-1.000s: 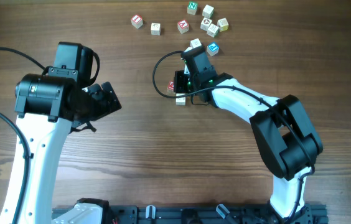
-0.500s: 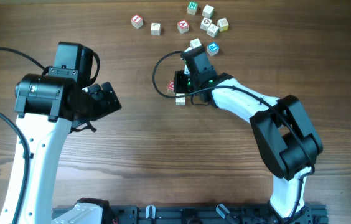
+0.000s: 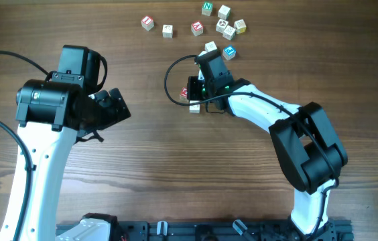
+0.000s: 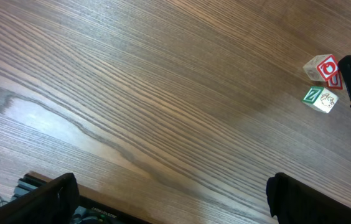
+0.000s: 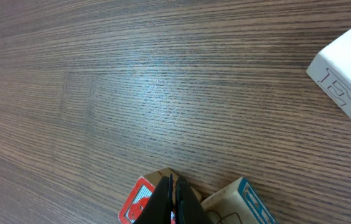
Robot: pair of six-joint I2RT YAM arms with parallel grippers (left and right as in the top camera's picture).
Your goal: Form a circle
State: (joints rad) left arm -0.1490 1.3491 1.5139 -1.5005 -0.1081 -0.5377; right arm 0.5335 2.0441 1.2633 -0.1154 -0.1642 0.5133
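Observation:
The circle is only a small cluster of pale lettered cubes (image 3: 190, 99) near the table's middle. In the left wrist view it shows as a red-faced cube (image 4: 322, 66) with a green-lettered cube (image 4: 319, 99) beside it. My right gripper (image 3: 196, 92) is shut with nothing between its fingers. In the right wrist view its closed tips (image 5: 174, 198) sit over the red-faced cube (image 5: 139, 204), next to a blue-edged cube (image 5: 245, 200). My left gripper (image 3: 116, 107) hangs open over bare wood to the left, well apart from the cubes, its fingers (image 4: 46, 198) spread wide.
Several loose lettered cubes (image 3: 224, 27) lie scattered along the far edge, among them a red one (image 3: 147, 22) and a teal one (image 3: 229, 51) close behind the right wrist. Another pale cube (image 5: 348, 73) lies ahead of the right gripper. A black cable (image 3: 170, 75) loops beside the right wrist.

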